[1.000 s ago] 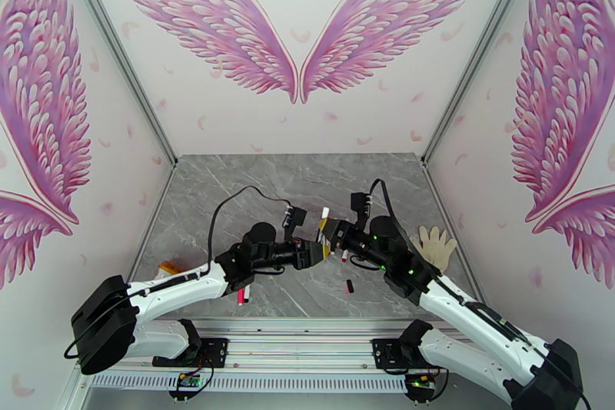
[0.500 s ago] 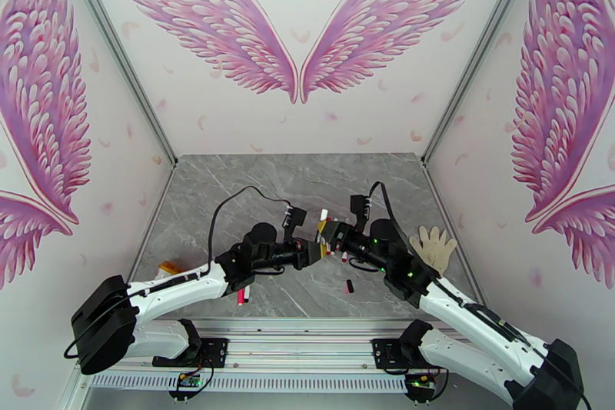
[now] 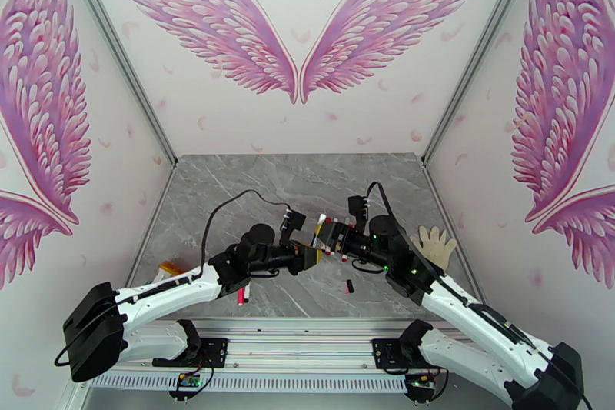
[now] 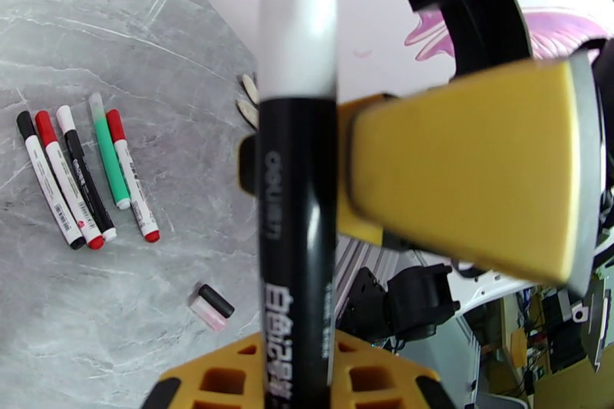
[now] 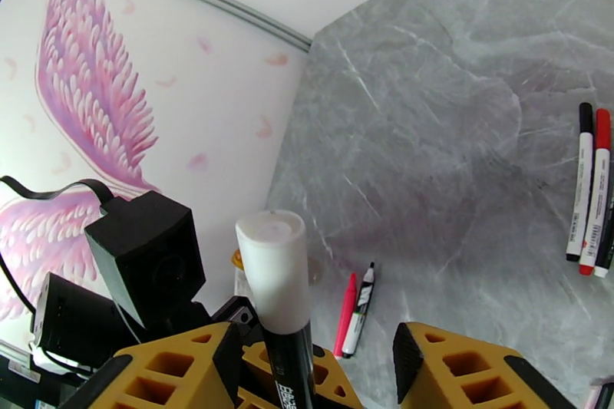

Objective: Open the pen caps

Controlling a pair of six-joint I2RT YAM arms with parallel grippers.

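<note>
The black pen [image 4: 295, 211] was clamped by its barrel in the left pincer [image 4: 295, 378], so that the white cap [image 5: 274, 272] stood clear beyond the tips; the right pincer [image 5: 315, 341] was spread apart around that cap, likely for pulling it off

L claw [image 3: 309, 256] & R claw [image 3: 321, 237] meet over grey table [image 3: 231, 196]; white glove [image 3: 437, 245] far R, black cap [image 3: 349, 286] near front

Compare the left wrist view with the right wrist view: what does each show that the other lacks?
Left wrist: a green marker pen within a row of pens, and white glove fingertips. Right wrist: a pink pen lying beside a white pen. Both: the grey marble table and the black-barrelled, white-capped marker clamped in the left gripper.
</note>
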